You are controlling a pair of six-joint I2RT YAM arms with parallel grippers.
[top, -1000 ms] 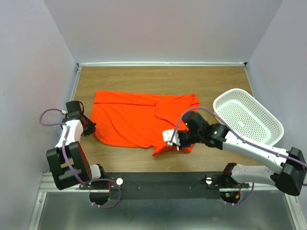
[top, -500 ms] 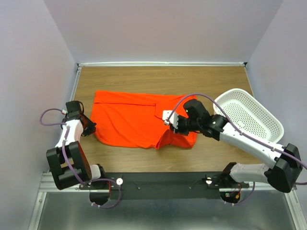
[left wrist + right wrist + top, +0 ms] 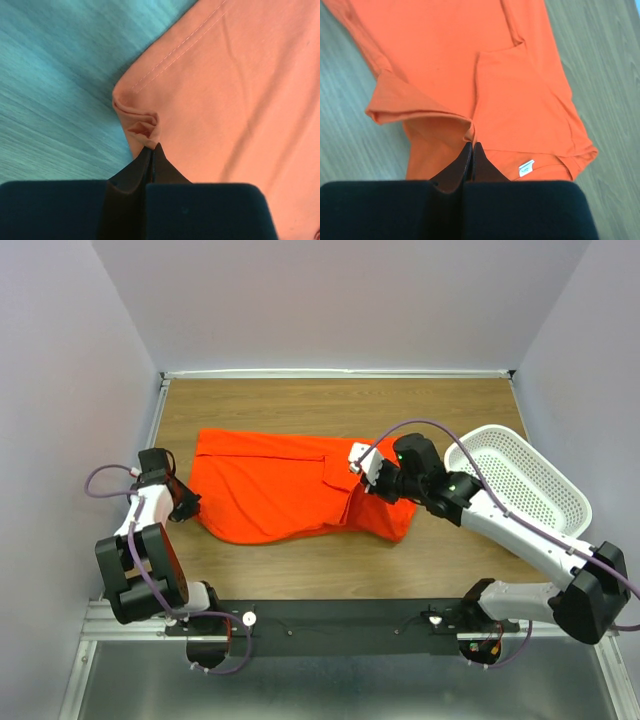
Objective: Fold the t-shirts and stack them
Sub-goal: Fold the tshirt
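1. Bench [image 3: 300,405]: light brown wood-grain top, with the grain running left to right.
2. Back wall [image 3: 340,300]: plain, matte, pale lavender-grey.
3. Left wall [image 3: 60,390] and right wall [image 3: 590,360]: the same pale panels. Together with the back wall they close the bench in on three sides.
4. Pale trim strip [image 3: 340,373]: runs where the back wall meets the bench.
5. Near edge: a black mounting bar [image 3: 340,615], with a grey metal sheet [image 3: 330,680] below it.
6. Light: even and diffuse, shadows soft. In the left wrist view the bench takes a teal cast.
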